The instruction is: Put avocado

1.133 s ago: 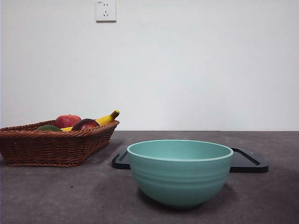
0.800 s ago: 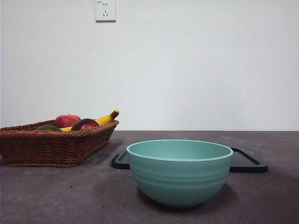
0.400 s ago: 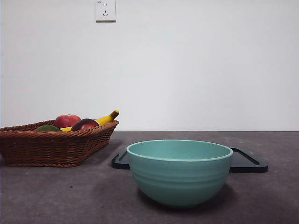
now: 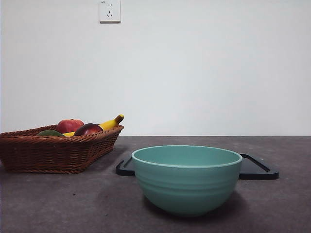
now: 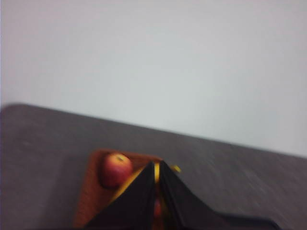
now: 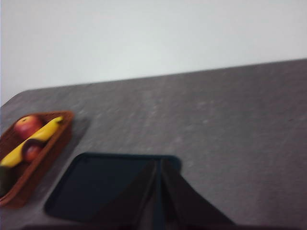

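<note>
Both grippers hang high above the dark grey table [image 4: 58, 204], out of the front view. Left gripper [image 5: 158, 165], its two black jaws pressed nearly together at the tips and empty, is poised over the woven brown wicker basket [image 5: 88, 191], with the round red apple [image 5: 115, 169] just to one side of the jaws and the yellow banana [image 5: 125, 187] partly hidden behind them. Right gripper [image 6: 159, 163], jaws likewise drawn close with nothing between them, hovers above the flat black rectangular tray [image 6: 96, 184].

Across the table, the dull dark-green avocado [image 4: 50, 132] lies in the basket [image 4: 53, 153] at its left side, only its top showing over the rim, beside the apple [image 4: 70, 125] and a dark reddish-purple fruit [image 4: 88, 129]; the banana [image 4: 109, 123] leans out over the basket's right corner. A pale teal ceramic bowl [image 4: 187, 180] stands in the foreground, in front of the tray [image 4: 257, 168], well apart from the basket. A white wall socket [image 4: 110, 10] sits on the plain wall behind.
</note>
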Robot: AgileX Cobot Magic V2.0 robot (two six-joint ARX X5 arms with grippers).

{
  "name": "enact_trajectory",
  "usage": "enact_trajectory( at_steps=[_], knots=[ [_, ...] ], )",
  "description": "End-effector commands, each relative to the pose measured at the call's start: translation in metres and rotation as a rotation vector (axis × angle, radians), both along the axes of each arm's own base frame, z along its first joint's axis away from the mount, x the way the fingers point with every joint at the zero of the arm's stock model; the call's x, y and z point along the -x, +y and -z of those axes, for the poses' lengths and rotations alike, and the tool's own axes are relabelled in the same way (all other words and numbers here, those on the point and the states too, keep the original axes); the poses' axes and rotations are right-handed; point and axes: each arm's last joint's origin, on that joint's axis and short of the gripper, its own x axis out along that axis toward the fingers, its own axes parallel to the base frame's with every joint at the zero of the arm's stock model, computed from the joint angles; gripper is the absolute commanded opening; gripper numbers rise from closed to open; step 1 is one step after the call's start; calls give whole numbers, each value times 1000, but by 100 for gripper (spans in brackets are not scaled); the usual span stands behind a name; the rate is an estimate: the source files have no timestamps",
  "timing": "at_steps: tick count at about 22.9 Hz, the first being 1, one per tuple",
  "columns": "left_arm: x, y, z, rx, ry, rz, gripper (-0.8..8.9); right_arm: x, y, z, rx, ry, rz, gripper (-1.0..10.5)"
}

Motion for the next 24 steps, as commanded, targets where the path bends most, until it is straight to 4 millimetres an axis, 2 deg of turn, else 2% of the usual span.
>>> enact_trajectory(
  at_steps=[1,6,11,16,24],
  knots=[
    [-2,-4,-17,11,18,64,15,1,3,-17,-16,-19,-52,10],
    [-12,-11,-35,-19,125,207,14,-2,6,-33,11,34,-104,10],
    [-18,-18,-42,-87,162,374,15,-6,8,-37,79,136,-197,10],
    [-20,-20,-37,-103,253,433,14,-7,11,-39,91,171,-328,10],
    [-20,-20,-29,-116,341,441,15,-2,12,-31,153,213,-405,10]
  ],
)
